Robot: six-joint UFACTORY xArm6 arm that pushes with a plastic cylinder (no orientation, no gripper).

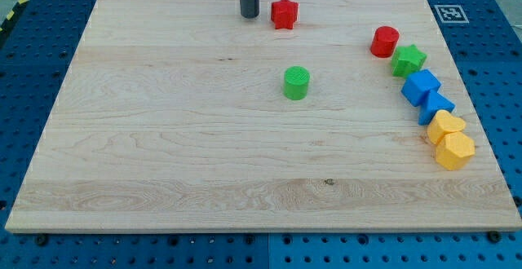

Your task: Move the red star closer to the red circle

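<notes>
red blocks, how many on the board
2. The red star sits near the view's top, just right of my tip. The red circle lies further right, beside the green star. None looks hidden.

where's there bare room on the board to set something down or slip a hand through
The board's whole left half and the bottom strip below the green cylinder are bare. My tip sits just left of the red star. Crowded: the right edge, from red circle to yellow blocks.
</notes>
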